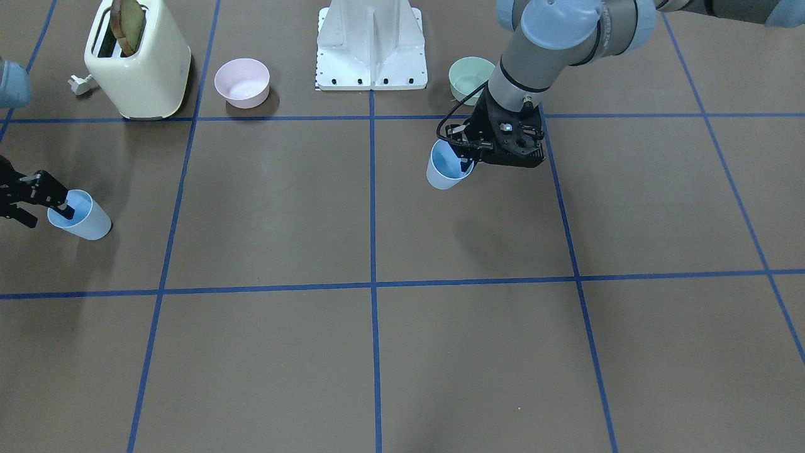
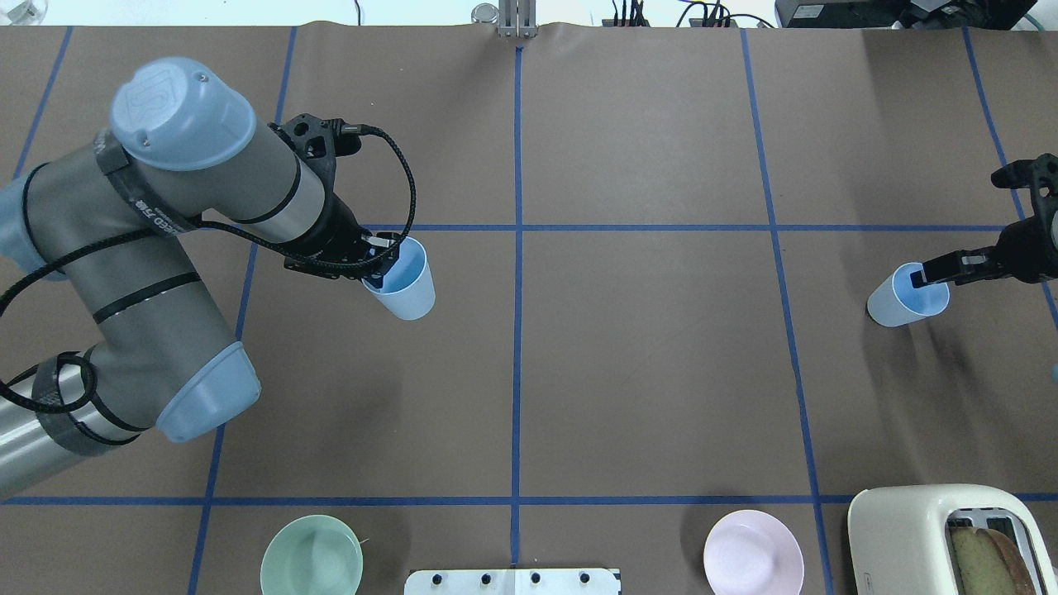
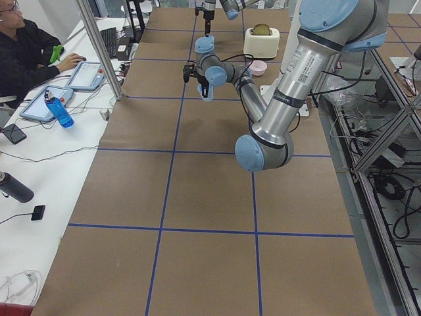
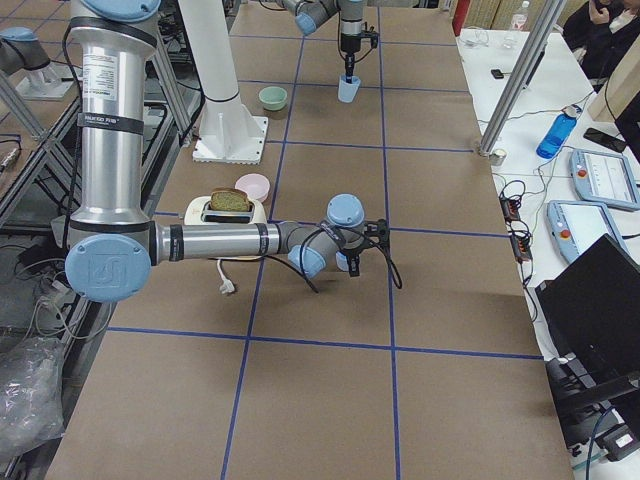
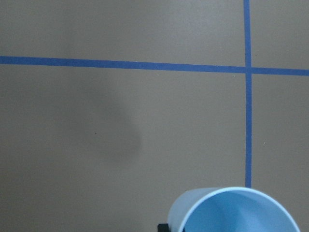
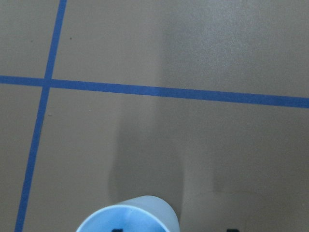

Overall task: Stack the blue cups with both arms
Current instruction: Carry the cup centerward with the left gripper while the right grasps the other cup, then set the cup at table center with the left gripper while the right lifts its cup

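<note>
While the left tool [image 1: 468, 163] is clamped on the rim of one blue cup [image 2: 405, 289], one finger inside and one outside, that cup hangs clear of the worktop [image 2: 645, 372]. Its shadow falls apart from it. It sits in the left half, short of the centre line and about midway between the robot's edge and the operators' edge.

The right tool [image 1: 46, 214] straddles the rim of the second blue cup [image 1: 85, 220] near the right edge. One finger is inside the mouth. The other is outside and apart from the wall, so the jaws are not yet closed on it. This cup appears to stand on the worktop.

Both cups are mouth up with their long axes near vertical. They lie well apart along the worktop's length, and each arm is nearest its own cup. Stacking probably requires one cup above the other, axes in line, base entering mouth.

Count:
- Blue cups: two.
- Bowls: two, one mint-green bowl [image 2: 312, 555] and one pink bowl [image 2: 752, 552], both at the robot's edge.
- Toaster [image 2: 909, 537]: one, at the right corner of that edge.
</note>
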`<state>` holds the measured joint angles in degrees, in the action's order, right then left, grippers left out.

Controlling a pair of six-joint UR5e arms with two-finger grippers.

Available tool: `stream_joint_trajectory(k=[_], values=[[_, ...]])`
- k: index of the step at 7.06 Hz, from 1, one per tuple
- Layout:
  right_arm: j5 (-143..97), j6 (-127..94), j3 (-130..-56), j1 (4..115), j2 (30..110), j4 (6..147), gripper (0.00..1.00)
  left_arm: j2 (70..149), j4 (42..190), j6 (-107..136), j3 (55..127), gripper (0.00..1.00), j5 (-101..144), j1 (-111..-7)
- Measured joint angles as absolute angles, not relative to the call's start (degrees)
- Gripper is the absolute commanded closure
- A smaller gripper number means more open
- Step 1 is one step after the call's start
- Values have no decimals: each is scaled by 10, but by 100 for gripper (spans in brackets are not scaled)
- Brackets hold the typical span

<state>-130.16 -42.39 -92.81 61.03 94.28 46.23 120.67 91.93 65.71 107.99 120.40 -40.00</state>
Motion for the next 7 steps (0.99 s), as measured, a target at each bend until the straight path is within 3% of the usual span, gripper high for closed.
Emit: stream_joint_trajectory(k=[4, 7], values=[[-1308, -423, -935, 608, 949, 463, 100, 1214, 919, 659, 1076, 100, 1205, -398], [-1358, -420, -957, 640, 919, 512, 100, 1266, 920, 696, 1027, 100, 1172, -359]])
